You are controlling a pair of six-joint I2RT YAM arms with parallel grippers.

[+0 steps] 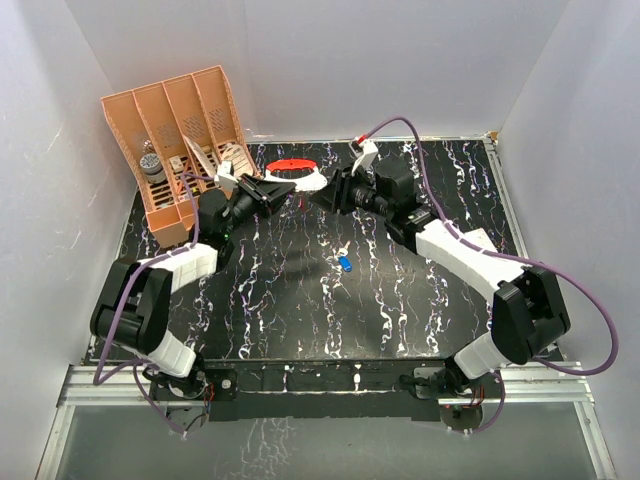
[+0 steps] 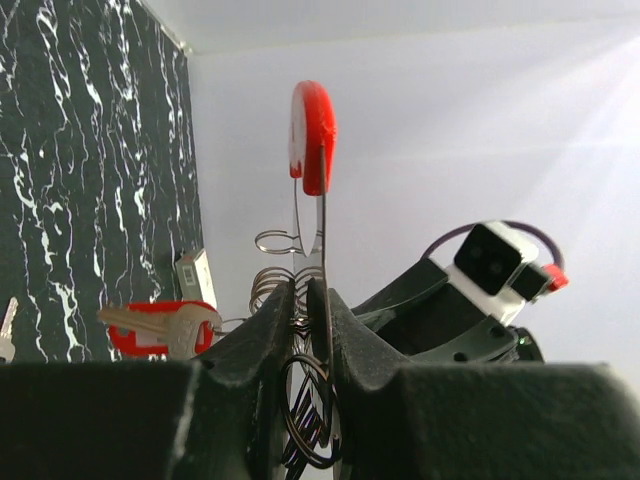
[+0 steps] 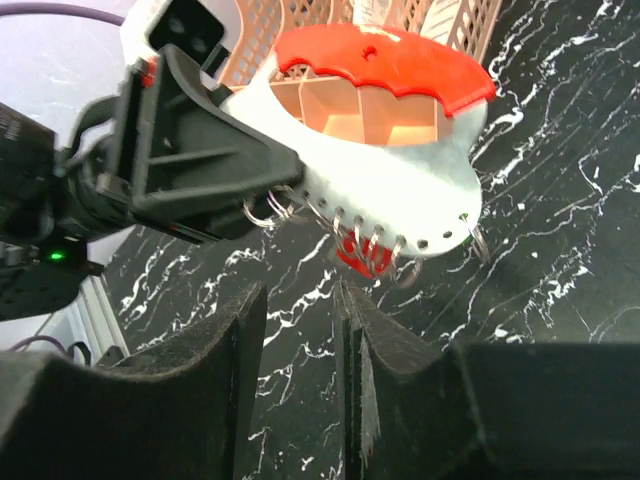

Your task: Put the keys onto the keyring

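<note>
My left gripper is shut on the keyring, a flat whitish tag with a red arc along its top, held up above the table. Edge-on in the left wrist view, the keyring rises straight out of the jaws. Several small wire rings line the lower edge of the keyring. The red-headed key hangs from those rings. The blue-headed key lies flat on the black marbled table. My right gripper stands open just below the rings, nothing between its fingers.
An orange slotted organizer stands at the back left and holds a small dark jar and pale items. White walls close the table on three sides. Both arms meet over the back middle.
</note>
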